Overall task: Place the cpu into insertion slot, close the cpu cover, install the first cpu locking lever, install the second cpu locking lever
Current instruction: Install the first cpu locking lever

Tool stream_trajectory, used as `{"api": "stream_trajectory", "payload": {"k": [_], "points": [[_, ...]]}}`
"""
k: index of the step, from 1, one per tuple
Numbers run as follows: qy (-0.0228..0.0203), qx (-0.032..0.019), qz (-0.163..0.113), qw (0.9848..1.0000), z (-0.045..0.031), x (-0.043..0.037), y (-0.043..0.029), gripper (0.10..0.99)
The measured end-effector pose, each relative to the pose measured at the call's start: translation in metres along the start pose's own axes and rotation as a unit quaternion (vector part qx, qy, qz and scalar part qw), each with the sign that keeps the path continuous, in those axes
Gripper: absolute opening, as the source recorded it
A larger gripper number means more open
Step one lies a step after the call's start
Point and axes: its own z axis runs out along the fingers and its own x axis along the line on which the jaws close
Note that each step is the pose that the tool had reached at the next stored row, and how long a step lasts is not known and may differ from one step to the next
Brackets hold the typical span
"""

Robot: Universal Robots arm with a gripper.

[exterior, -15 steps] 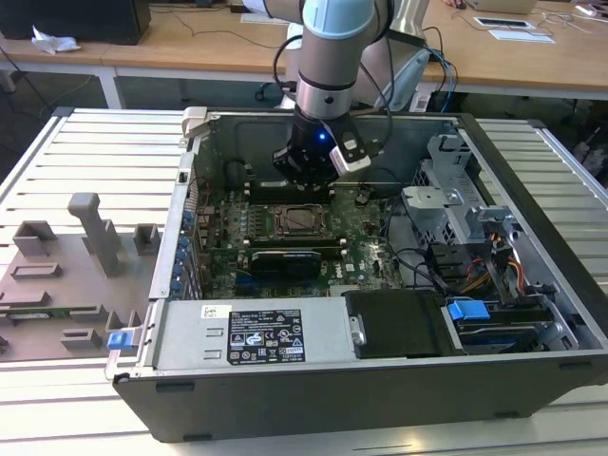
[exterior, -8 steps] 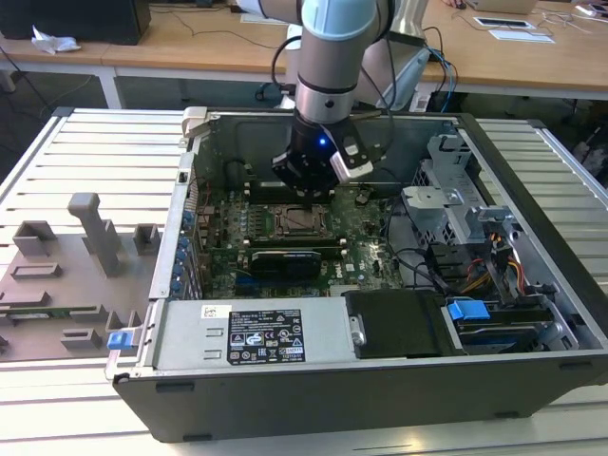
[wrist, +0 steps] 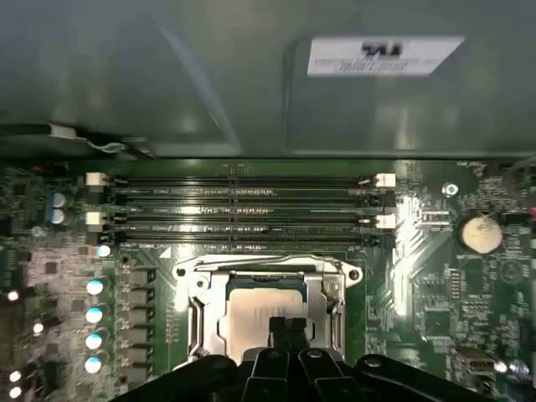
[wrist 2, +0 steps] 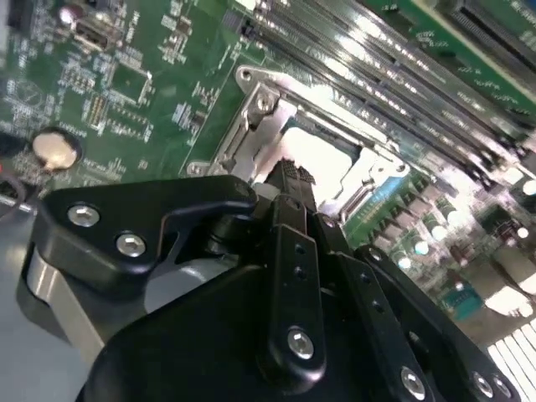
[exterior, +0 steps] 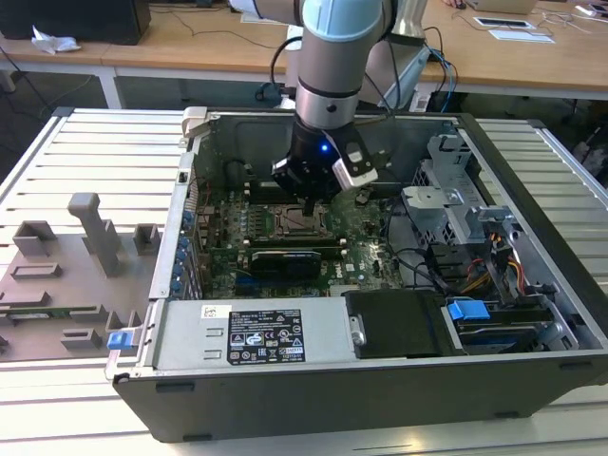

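Note:
The cpu, a dull silver square, lies in the insertion slot on the green board. The cpu cover, a silver frame with a central window, lies down flat around the chip; in the second wrist view the cover and the chip's bright top show past the fingertips. My gripper hangs just above the chip's near edge, its two black fingers pressed together and holding nothing. From outside, the gripper stands inside the open computer case over the socket. I cannot make out how the locking levers sit.
Several long black memory slots run beside the socket, with the grey case wall behind them. A coin battery sits on the board. A black card, drive cage and black box crowd the case. Grey fixtures stand outside it.

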Motion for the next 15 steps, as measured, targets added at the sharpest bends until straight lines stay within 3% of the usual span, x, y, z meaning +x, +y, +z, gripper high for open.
{"api": "stream_trajectory", "payload": {"k": [3, 7, 9, 15], "points": [[0.0, 0.0002, 0.0, 1.0, -0.0146, 0.0005, 0.0007, 0.102], [0.0, 0.0004, 0.0, 1.0, -0.0275, 0.0009, 0.0013, 0.102], [0.0, 0.0003, 0.0, 1.0, -0.0311, 0.001, 0.0015, 0.102], [0.0, 0.0003, 0.0, 1.0, -0.0314, 0.001, 0.0015, 0.102]]}}
